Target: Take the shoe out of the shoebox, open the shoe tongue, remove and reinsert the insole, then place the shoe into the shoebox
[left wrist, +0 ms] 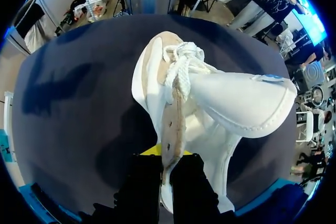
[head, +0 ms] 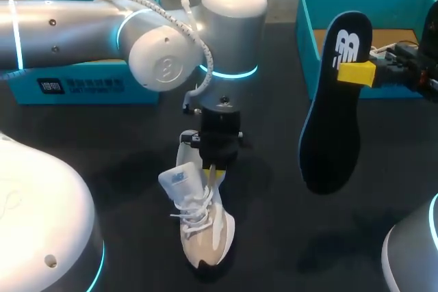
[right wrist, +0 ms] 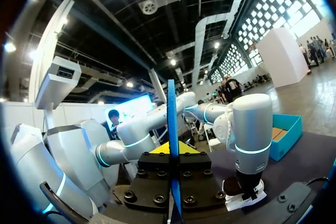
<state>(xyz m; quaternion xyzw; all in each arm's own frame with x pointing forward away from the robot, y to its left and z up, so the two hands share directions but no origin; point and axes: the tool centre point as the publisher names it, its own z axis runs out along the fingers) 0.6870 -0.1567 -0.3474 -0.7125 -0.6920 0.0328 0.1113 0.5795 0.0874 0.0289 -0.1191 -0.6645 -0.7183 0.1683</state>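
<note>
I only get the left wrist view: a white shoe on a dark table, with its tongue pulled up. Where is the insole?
Observer: The right gripper holds the insole up at the right of the table.
Visitor: How is it gripped?
Observer: Both fingers pinch it near its upper end, and the rest hangs down lengthwise.
Visitor: And where is the box?
Observer: An open teal shoebox stands just behind the insole, with its brown floor showing.
</note>
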